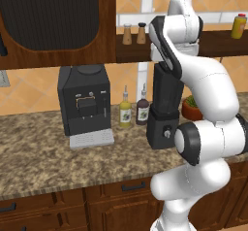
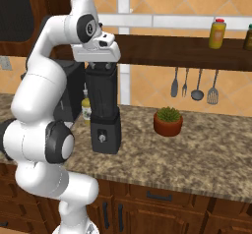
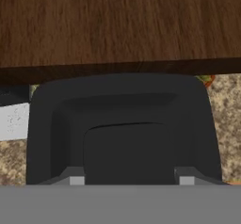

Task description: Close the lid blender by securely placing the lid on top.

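the blender [image 2: 104, 115] sits on the granite counter [image 1: 38, 162] with a fair bit around it; two small bottles [image 1: 133, 109] just to one side, then the black coffee machine [image 1: 83, 99] with its grey drip tray [image 1: 91, 139], and a potted plant [image 2: 168, 121] on the other side; a dark wooden shelf [image 2: 197, 51] runs right above the jar, carrying shakers [image 1: 133, 33] and a yellow bottle [image 2: 217, 33], so headroom up there is tight; utensils [image 2: 194, 85] hang under it further along; the arm folds up from the base, elbow high, wrist turned down so the gripper [image 2: 102, 67] sits right over the jar top; in the hand view the lid [image 3: 124, 133] lies square below the fingertips [image 3: 76, 177], which stand either side of its raised centre; can't tell if they're actually pinching it or just sitting apart.
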Controlling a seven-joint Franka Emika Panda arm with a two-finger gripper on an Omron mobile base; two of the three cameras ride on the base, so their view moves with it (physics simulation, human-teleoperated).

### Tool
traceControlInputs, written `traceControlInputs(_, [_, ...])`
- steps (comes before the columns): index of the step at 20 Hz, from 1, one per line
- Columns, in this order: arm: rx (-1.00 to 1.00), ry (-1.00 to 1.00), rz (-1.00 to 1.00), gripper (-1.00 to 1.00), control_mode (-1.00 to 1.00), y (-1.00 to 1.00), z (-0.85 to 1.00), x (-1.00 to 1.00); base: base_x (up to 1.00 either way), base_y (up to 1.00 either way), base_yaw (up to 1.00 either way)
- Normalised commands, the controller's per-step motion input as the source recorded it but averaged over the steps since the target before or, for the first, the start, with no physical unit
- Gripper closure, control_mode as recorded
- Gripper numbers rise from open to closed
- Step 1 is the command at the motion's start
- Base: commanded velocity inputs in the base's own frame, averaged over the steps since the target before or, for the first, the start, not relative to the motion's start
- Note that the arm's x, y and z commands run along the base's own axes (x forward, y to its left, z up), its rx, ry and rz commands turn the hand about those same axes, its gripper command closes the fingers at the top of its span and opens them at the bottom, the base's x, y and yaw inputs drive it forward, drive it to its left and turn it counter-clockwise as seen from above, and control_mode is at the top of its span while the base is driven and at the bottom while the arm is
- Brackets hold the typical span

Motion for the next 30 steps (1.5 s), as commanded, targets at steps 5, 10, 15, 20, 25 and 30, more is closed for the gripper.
traceControlInputs(5, [0.0, 0.11, 0.0, 1.0, -1.0, 0.07, 0.01, 0.0, 0.0, 0.0, 0.0])
traceControlInputs(10, [0.0, 0.1, 0.0, 1.0, -1.0, 0.12, 0.0, -0.06, 0.0, 0.0, 0.0])
traceControlInputs(15, [0.0, 0.02, 0.0, 1.0, -1.0, 0.23, 0.0, -0.11, 0.0, 0.0, 0.0])
traceControlInputs(20, [0.0, 0.0, 0.0, 1.0, -1.0, 0.31, 0.0, -0.16, 0.0, 0.0, 0.0])
traceControlInputs(25, [0.0, 0.0, 0.0, 1.0, -1.0, 0.27, 0.0, -0.22, 0.0, 0.0, 0.0])
traceControlInputs(30, [0.0, 0.09, 0.0, 1.0, -1.0, 0.06, -0.04, -0.15, 0.0, 0.0, 0.0])
